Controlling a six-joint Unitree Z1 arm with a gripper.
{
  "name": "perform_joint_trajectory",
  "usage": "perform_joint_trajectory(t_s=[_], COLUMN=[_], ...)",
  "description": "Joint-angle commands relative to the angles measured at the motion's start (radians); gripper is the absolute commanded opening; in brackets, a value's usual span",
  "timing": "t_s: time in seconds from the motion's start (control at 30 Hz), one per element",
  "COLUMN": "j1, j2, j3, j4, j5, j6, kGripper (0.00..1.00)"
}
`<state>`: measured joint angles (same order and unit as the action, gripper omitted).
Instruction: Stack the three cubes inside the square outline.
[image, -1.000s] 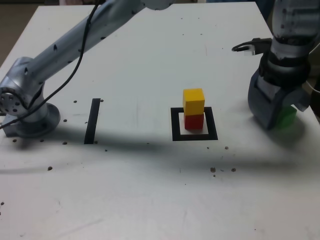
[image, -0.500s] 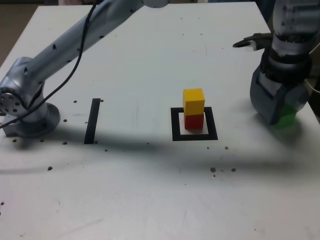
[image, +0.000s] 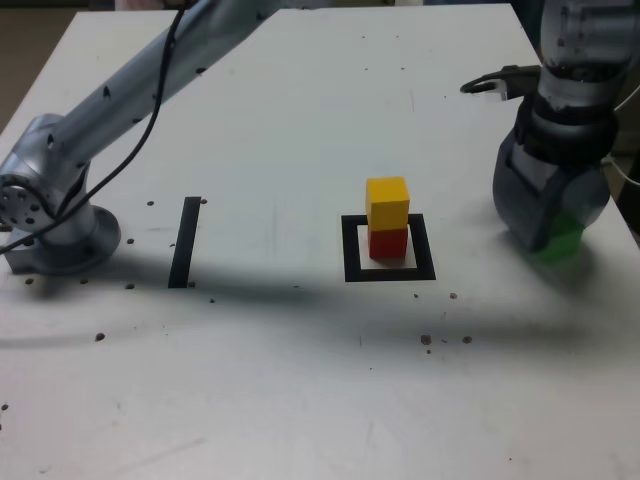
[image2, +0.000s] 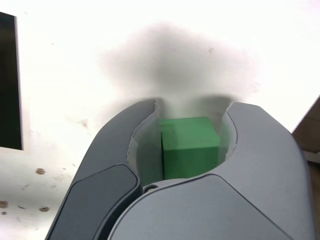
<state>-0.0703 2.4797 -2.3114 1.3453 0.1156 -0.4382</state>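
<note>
Exterior view: on the white tabletop (image: 300, 380), a small solid yellow cube (image: 387, 203) sitting squarely on a small solid red cube (image: 388, 243), both inside the square outline of black tape with a white centre (image: 350, 250). Well off toward 9 o'clock from that pair, a straight black tape strip (image: 185, 242), apart from the outline and no part of the job. At the exterior view's right, roughly 3 o'clock from the stack, the grey two-jaw gripper (image: 550, 228) pointing down at the table with a small solid green cube (image: 560, 238) showing between and below its jaws. Grey arm base (image: 50, 215) at the far 9 o'clock edge, with the arm sweeping up and over the scene.

Wrist view: gripper (image2: 192, 145) with both curved grey jaws drawn in against the green cube (image2: 190, 146) — clamped on it, one jaw on each side face. Cannot tell whether the cube is touching the table beneath or is just clear of it. A dark edge of black tape (image2: 10, 80) at the frame border.

Judgement: two of three cubes placed, third in the grip. From the gripper, stack lying toward 9 o'clock in the exterior view — so lift above the yellow cube's top, then straight across and down.
</note>
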Motion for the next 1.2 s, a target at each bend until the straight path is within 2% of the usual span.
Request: perform_joint_trajectory(t_s=[0.0,0.27,0.53,0.87,1.17], j1=[-0.005,-0.023,-0.053,-0.055,-0.003], j2=[-0.04,-0.173,-0.329,-0.455,-0.482], j3=[0.01,0.062,0.193,0.29,0.411], j4=[0.005,0.074,0.115,0.191,0.176], j5=[0.01,0.044,0.072,0.038,-0.014], j6=[0.007,0.062,0.133,0.253,0.336], kGripper=[0.04,0.04,0.05,0.05,0.05])
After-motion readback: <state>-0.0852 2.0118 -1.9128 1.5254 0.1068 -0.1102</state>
